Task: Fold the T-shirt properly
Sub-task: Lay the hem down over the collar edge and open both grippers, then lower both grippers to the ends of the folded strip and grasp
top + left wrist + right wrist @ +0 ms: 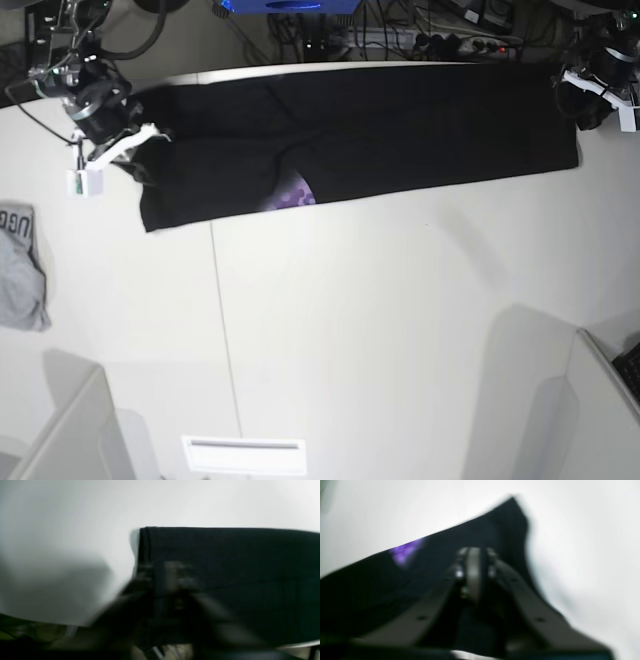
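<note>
Base view: black T-shirt (400, 125) lies stretched in a long band along the far edge of the white table (400, 330), one arm at each end.

Soft, light and limp by the look of it, the cloth should sag and slip unless pinched at corners or hems, so those end edges seem the places to grip. A purple print (293, 195) peeks from the near edge. The right gripper (473, 567) has its jaws closed, cloth lying around and under them; whether it is pinched I cannot tell. The left gripper (172, 580) is blurred over the shirt's end, not yet closed.
</note>
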{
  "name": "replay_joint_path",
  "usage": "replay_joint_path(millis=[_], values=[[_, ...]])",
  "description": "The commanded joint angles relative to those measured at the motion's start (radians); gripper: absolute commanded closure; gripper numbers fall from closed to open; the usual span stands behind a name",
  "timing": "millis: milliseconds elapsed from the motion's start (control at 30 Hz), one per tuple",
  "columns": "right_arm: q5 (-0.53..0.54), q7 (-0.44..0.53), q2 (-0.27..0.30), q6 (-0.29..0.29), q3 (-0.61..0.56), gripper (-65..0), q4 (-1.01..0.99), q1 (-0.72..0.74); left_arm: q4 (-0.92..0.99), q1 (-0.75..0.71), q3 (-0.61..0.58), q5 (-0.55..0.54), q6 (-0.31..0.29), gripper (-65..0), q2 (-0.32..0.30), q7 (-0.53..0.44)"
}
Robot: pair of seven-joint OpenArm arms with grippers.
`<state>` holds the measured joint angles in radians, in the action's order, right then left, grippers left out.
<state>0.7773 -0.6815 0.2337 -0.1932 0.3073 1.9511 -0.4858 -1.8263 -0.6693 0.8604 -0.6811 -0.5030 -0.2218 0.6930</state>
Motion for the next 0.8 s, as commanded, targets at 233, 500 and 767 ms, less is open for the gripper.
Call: replay_joint_path(millis=[233, 500, 767], values=[[0.001, -0.016, 0.005, 0.018, -0.001, 0.0, -0.149, 0.074, 0.164, 0.073, 0.004, -0.001, -0.003, 0.0, -0.018, -0.02], [0.0, -0.017, 0.014, 0.022, -0.004, 0.0, -0.35, 0.16, 0.288, 0.193, -0.08, 0.188, -0.003, 0.0, -0.014, -0.02], [-0.236, -0.016, -0.035, 0.024, 0.008, 0.0, -0.437, 0.272, 0.346, 0.334, -0.082, 0.291, -0.001, 0.0, -0.014, -0.019]])
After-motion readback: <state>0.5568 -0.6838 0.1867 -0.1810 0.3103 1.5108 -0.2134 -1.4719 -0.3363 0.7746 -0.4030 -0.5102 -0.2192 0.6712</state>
